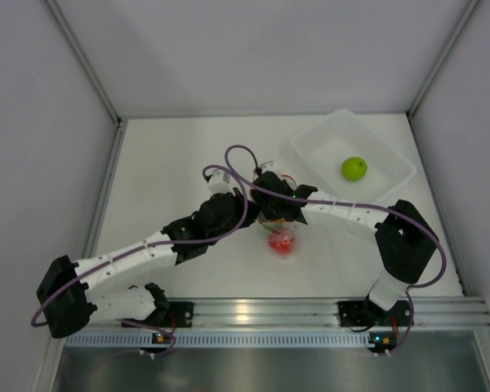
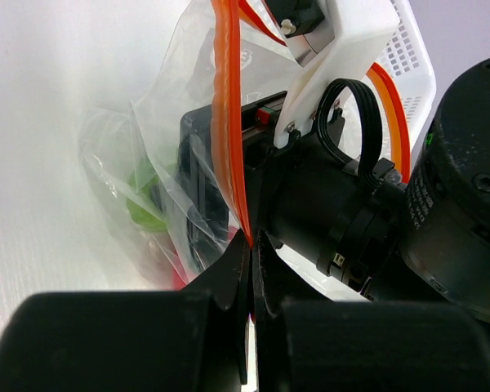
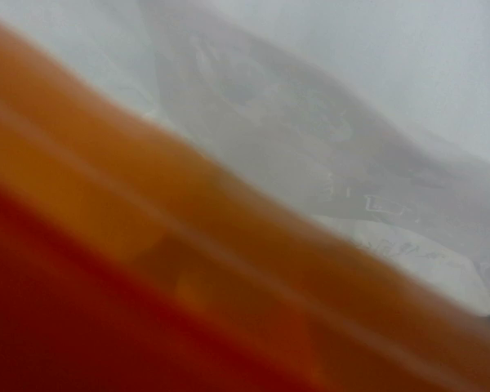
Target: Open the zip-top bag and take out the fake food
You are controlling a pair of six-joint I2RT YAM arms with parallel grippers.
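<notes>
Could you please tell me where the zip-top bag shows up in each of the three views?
Top external: the zip-top bag sits at the centre of the picture.
Left wrist: the bag is left of centre, its mouth pinched in the left gripper.
Right wrist: it fills the blurred frame.
Shared landmark: its orange zip strip, in both wrist views.

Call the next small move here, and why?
Probably ease the left gripper slightly away from the right arm, widening the mouth. Its fingers are shut on the zip-top bag's orange strip; a green ball and red ball sit inside, a second green ball in the tub.
</notes>
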